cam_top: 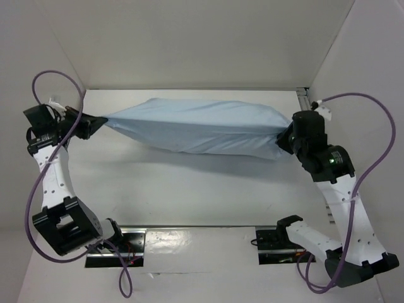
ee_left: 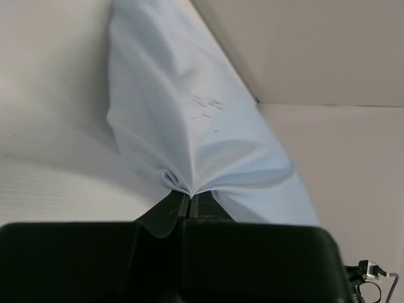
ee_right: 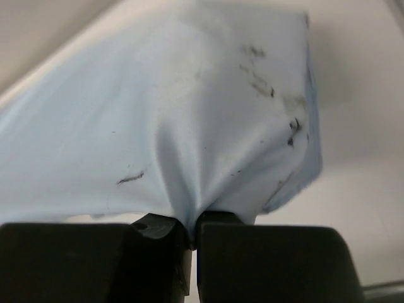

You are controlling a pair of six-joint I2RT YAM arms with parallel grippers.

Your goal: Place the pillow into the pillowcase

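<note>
Top external view, near edge first: the left arm (cam_top: 53,170) and the right arm (cam_top: 344,202) rise from their bases and reach outward and back, one along each side of the table (cam_top: 189,196). Farther in, the left gripper (cam_top: 96,123) is clenched on a bunched corner of the pillowcase (cam_top: 202,129), and the right gripper (cam_top: 285,137) is clenched on the opposite end. Both wrist views confirm this: the fabric gathers into pleats that vanish between closed jaws.

Held by its two ends, the pillowcase spans between the arms over the rear half of the table, narrow at the left and fuller toward the right. Whether its underside touches the table cannot be told.

The pillow itself does not show. The thin drape of the sleeve suggests it is not inside. Gripping both ends likely serves to spread out the empty sleeve.

Behind it stands the plain back wall (cam_top: 202,44).
</note>
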